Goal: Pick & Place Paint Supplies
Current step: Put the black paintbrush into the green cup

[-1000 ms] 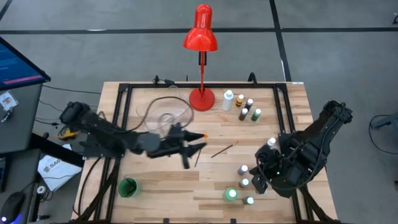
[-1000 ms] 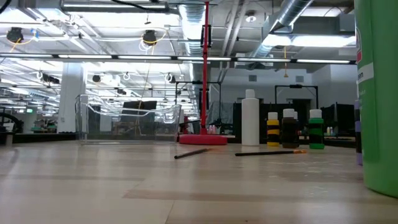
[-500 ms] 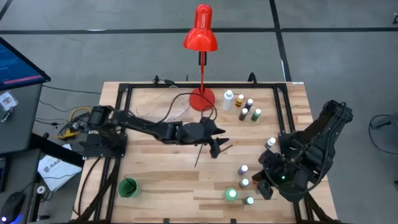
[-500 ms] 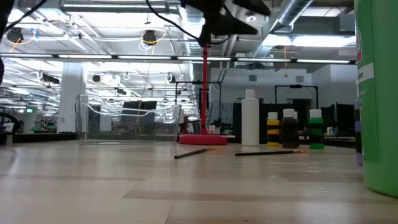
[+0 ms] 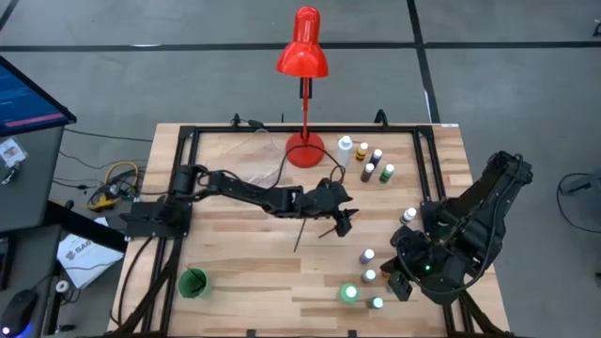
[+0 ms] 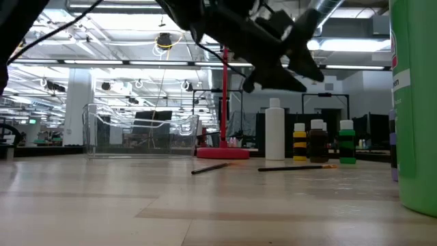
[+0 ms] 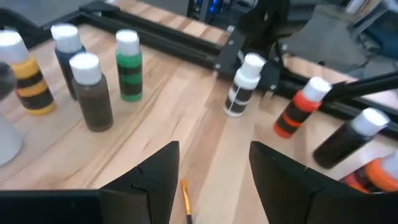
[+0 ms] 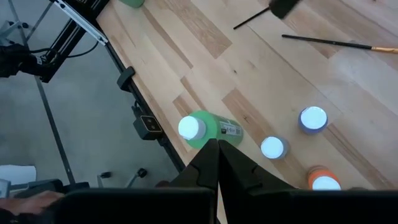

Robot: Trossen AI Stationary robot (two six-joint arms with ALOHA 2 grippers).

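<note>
Now my left gripper (image 5: pixel 344 222) hangs above mid-bench with its fingers parted and nothing between them. Directly below it lies a thin brush (image 5: pixel 340 224) with an orange tip; my wrist view shows that tip (image 7: pixel 186 200) in the gap between my fingers. A second dark brush (image 5: pixel 299 235) lies just beside, nearer the bench centre. In the low view both brushes rest flat on the wood while the gripper (image 6: pixel 280 68) hovers well clear above them.

Far side, beside the red lamp (image 5: pixel 304 150): a cluster of small capped bottles (image 5: pixel 366 160), upright — white, yellow-and-black, dark brown, green. My left wrist view shows the green one (image 7: pixel 129 65) and the brown one (image 7: pixel 91 91) standing near each other, apart.

My right gripper (image 8: pixel 211 155) is shut, holding nothing, and sits over the right near corner of the bench (image 5: pixel 244 272). Around it stand more bottles: a green one (image 8: pixel 202 129) by the bench edge, two white-capped ones near it, an orange one (image 8: pixel 320 178) close by.

A green cup (image 5: pixel 193 283) sits at the left near side.
</note>
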